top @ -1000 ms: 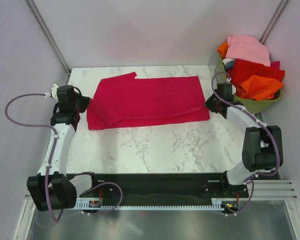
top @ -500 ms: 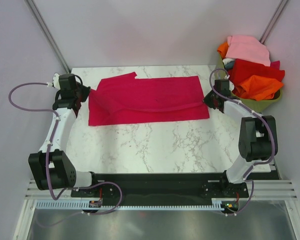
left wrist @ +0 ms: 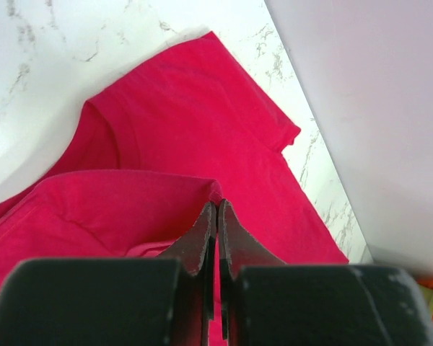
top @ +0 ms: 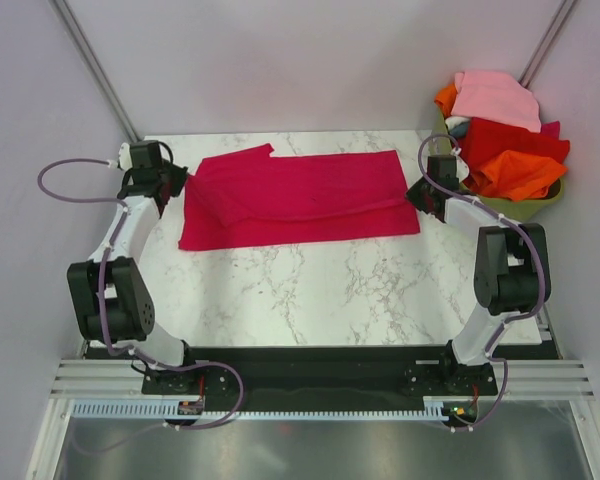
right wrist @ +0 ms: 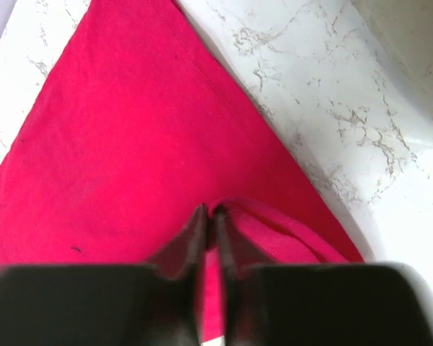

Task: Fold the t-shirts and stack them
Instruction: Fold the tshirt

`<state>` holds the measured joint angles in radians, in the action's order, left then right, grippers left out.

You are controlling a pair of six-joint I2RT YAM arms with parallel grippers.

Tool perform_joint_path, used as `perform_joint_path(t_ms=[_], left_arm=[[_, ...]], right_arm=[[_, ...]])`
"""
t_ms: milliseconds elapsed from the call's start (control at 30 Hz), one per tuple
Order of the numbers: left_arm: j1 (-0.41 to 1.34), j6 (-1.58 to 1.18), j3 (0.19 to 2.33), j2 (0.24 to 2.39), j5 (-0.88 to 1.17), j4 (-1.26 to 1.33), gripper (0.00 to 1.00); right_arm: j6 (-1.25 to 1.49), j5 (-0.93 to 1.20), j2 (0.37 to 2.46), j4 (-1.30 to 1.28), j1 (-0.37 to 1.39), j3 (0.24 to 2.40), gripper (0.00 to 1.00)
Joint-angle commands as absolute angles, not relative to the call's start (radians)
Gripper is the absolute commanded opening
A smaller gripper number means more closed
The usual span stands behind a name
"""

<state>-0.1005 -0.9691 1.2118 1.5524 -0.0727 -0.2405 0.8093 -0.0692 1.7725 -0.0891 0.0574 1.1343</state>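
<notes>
A crimson t-shirt lies spread across the far half of the marble table. My left gripper is shut on the cloth at its left edge; in the left wrist view the fingertips pinch a raised fold of the crimson t-shirt. At the right edge, my right gripper is shut on the near hem, and the right wrist view shows its gripper clamped on a lifted fold of the crimson t-shirt. The near strip of cloth is drawn up between both grippers.
An olive-green basket stands off the table's far right corner, heaped with pink, red and orange t-shirts. Bare marble table lies in front of the shirt. Grey walls close in left and right.
Both grippers have carried the near edge of the crimson shirt away from the arm bases, toward the far side. The left arm swung farthest, and the fold now lies a little lower over the shirt.
</notes>
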Motion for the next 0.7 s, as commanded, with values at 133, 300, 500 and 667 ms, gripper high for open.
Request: perform_joint_path(t_ms=[133,300,500,667], left_arm=[[-0.100,-1.025,1.331,1.663,0.020,-0.150,0.58],[-0.094,-1.017,1.275,1.566,-0.029,-0.155,1.00],[-0.095,-1.040,1.089,1.346,-0.106,-0.170,0.97],[-0.095,-1.097,0.893,1.221,-0.123,-0.181,0.87]], right_arm=[[0.841,-0.097,1.743,0.083,0.067,1.101,0.58],[0.827,-0.109,1.683,0.084,0.084,1.055,0.57],[0.868,-0.133,1.556,0.178,0.112,0.879,0.49],[0.911,-0.216,1.402,0.210,0.155,0.721,0.48]])
